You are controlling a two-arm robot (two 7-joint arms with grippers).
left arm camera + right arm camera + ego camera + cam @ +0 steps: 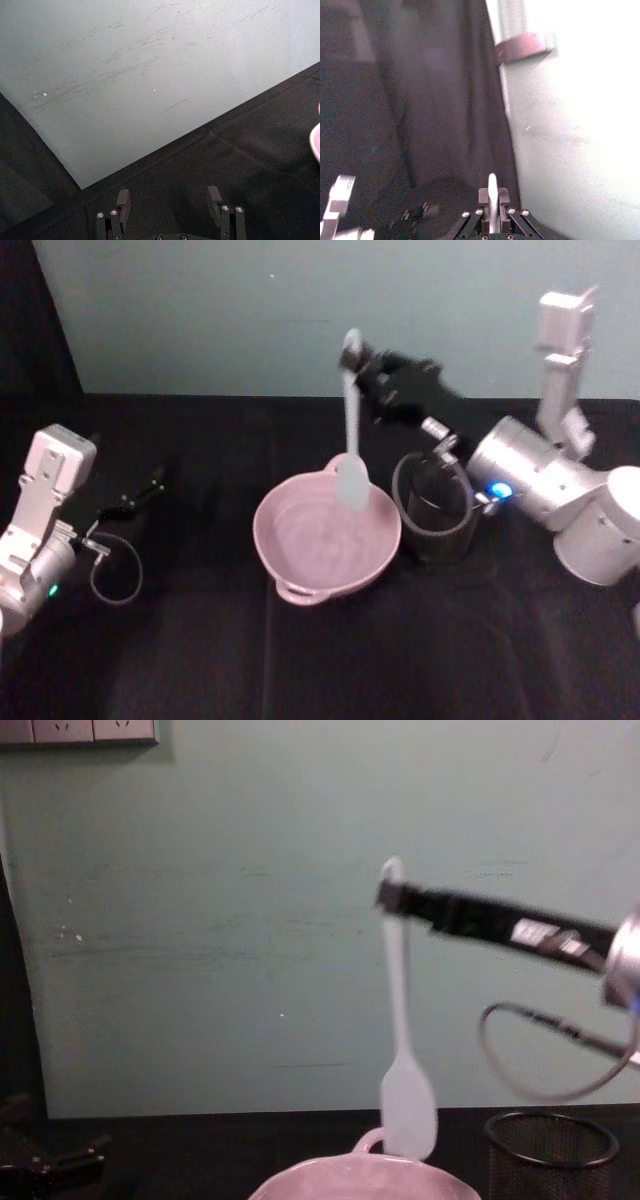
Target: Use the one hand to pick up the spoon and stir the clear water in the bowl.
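Observation:
My right gripper (362, 370) is shut on the top of the white spoon's handle, high above the table. The spoon (350, 430) hangs straight down, its flat paddle head (408, 1105) just over the far rim of the pink bowl (290, 560). In the chest view the spoon (397, 1000) dangles from the right gripper (392, 898), with the paddle's tip at the bowl (330, 1182). The right wrist view shows the handle end of the spoon (492, 200) pinched between the fingers. The clear water is a faint shine inside the bowl. My left gripper (170, 200) stands open at the table's left.
A black wire-mesh cup (434, 505) stands right beside the bowl, under my right arm. The table is covered in black cloth (200, 660). A teal wall (200, 920) rises behind. A looped cable (115, 570) hangs by the left arm.

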